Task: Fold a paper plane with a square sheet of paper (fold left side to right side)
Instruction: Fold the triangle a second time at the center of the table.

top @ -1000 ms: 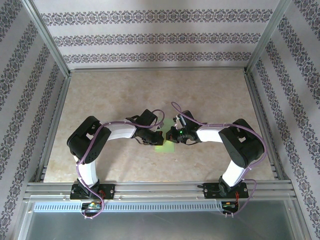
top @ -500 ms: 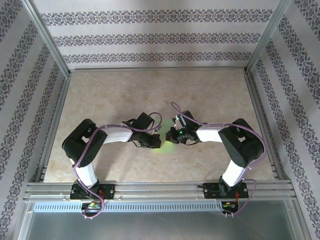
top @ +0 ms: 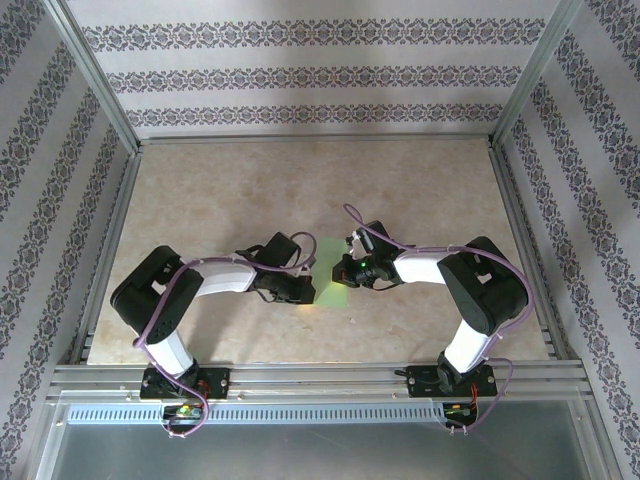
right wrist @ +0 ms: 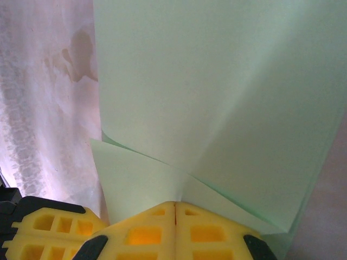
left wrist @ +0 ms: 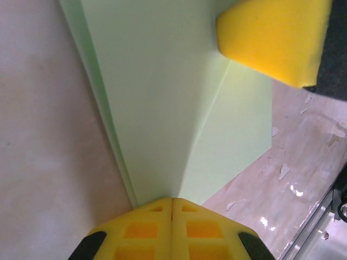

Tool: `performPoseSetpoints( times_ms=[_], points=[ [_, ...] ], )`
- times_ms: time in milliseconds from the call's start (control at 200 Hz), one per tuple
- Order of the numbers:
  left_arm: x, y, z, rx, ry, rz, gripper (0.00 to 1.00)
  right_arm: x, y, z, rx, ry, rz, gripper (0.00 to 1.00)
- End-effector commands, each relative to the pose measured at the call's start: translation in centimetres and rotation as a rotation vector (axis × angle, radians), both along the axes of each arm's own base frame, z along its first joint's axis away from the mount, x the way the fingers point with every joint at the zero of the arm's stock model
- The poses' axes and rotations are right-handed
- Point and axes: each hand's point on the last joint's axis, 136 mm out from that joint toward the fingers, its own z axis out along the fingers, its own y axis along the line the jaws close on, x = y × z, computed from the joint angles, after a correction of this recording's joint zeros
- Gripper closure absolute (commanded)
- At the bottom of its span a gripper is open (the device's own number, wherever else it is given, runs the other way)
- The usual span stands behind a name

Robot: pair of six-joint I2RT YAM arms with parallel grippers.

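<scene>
Pinching one green sheet (top: 330, 290): left fingers (left wrist: 149, 214), right fingers (right wrist: 147, 218).

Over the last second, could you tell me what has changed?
The left gripper drew slightly toward the near edge, its elbow swinging left, uncovering more of the square sheet of paper. The right gripper stayed put; both remain shut on the sheet.

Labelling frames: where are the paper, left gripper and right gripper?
square sheet of paper (left wrist: 162, 81), left wrist view, flat upper layer
left gripper (left wrist: 172, 201), left wrist view, closed fingertip seam
right gripper (right wrist: 174, 205), right wrist view, closed fingertip seam
</scene>
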Motion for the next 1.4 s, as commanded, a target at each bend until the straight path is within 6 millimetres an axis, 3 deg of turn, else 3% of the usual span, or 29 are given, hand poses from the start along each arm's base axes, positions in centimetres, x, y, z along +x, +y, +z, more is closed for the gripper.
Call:
performPoseSetpoints(
  times_ms=[0,350,580,750,894,1039,1199,1394],
  points=[
    [-3.4,2.8,-2.4,0.126,0.098,-0.012,0.96,-1.0,-3.7,-3.4,-0.159,0.064,-0.056,1.00],
    [-3.8,3.5,-2.3,0.121,0.079,0.019,0.96,-0.5,-3.4,-2.7,-0.143,0.048,-0.056,1.00],
    [-2.2,2.6,0.3,0.049,-0.017,0.047,0.96,1.3,-1.4,0.6,-0.057,-0.018,-0.040,1.00],
    [0.2,2.3,3.4,-0.042,-0.127,0.117,0.92,3.0,-0.2,5.0,0.009,-0.123,-0.032,0.85],
    [2.7,2.9,6.0,-0.103,-0.230,0.205,0.72,4.1,-1.3,8.3,0.016,-0.216,-0.060,0.70],
    [5.1,3.4,7.8,-0.138,-0.310,0.263,0.51,4.5,-4.2,10.5,-0.004,-0.309,-0.132,0.52],
    [7.1,2.4,8.1,-0.186,-0.309,0.263,0.44,4.0,-7.6,11.9,0.000,-0.375,-0.224,0.30],
    [9.0,0.9,6.5,-0.186,-0.274,0.237,0.44,2.9,-9.9,12.3,0.039,-0.390,-0.294,0.11]
  ],
)
